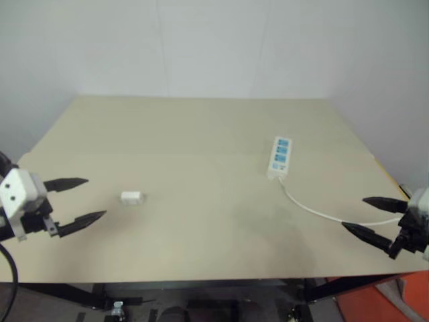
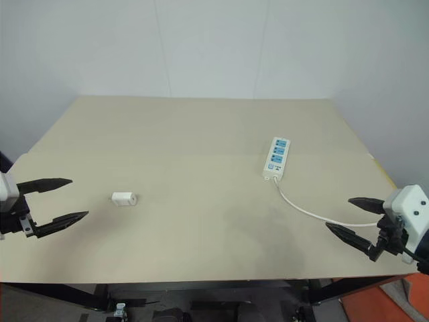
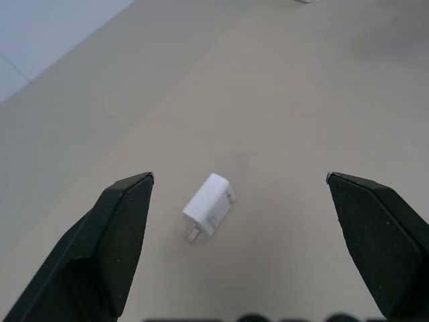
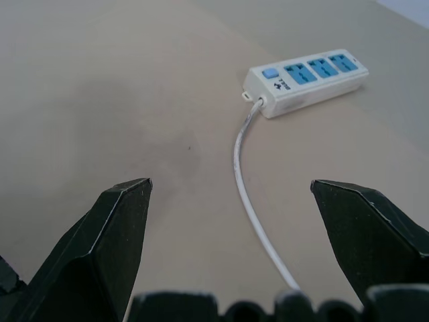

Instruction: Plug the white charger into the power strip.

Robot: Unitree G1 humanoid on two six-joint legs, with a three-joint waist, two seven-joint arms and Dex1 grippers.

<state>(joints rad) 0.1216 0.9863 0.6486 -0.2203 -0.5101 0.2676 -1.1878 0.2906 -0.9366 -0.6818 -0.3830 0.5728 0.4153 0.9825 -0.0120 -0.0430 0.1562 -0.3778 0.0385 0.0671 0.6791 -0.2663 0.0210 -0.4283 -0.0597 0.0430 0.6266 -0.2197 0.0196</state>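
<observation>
Left gripper [image 3: 238, 178] spread wide, two black fingers [image 3: 100, 248] rising apart with nothing between them but tabletop. White charger [image 3: 210, 205] lying flat on the beige table [image 3: 301, 100], between the fingertips and a little beyond them, clear of both, somewhat nearer one finger. Charger turned at a slant, metal prongs [image 3: 192, 233] pointing back toward the gripper. Faint grey marking on its side face. Pale wall [image 3: 40, 27] beyond the table's far edge. Small white object [image 3: 305, 1] cut off at the frame's edge, too little visible to identify.
</observation>
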